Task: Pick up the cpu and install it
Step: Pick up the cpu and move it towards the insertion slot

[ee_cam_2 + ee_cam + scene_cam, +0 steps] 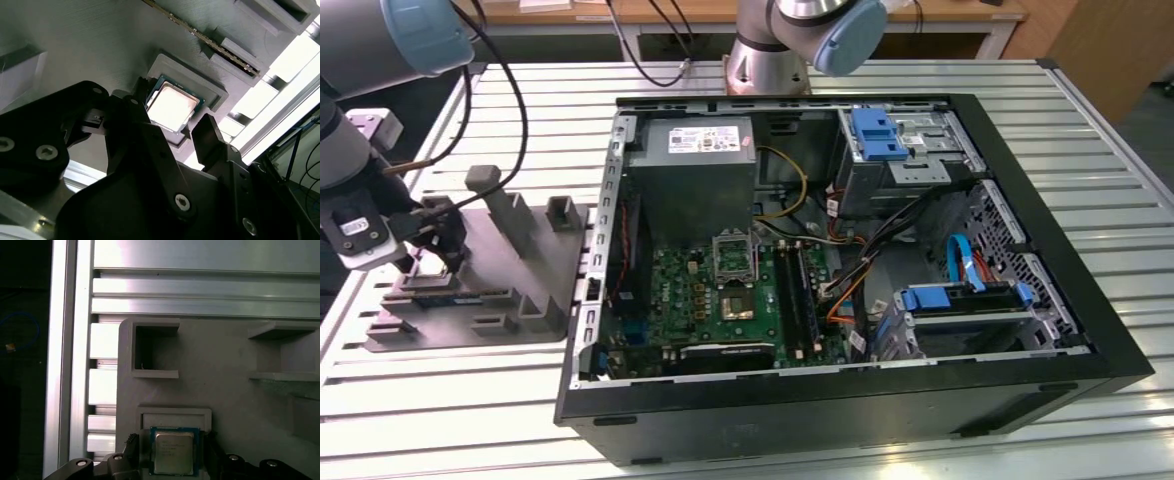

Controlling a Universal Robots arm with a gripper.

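Note:
The cpu (173, 454) is a small square chip with a pale metal top and a green rim. It lies flat in a shallow recess of the grey plastic fixture (520, 290) at the exterior view's left. My gripper (432, 258) hangs low over that recess. In both wrist views its two dark fingers (206, 134) stand on either side of the cpu (173, 106) with small gaps, so it is open and holds nothing. The dark metal-framed socket (736, 304) sits on the green motherboard inside the open computer case (1067, 300).
The fixture carries upright pegs and slots (155, 351), and a memory stick (220, 47) stands in one of them. A second robot arm's base (767, 62) stands behind the case. Cables and drive cages (961, 300) crowd the case's right side. The slatted aluminium table (440, 400) lies around.

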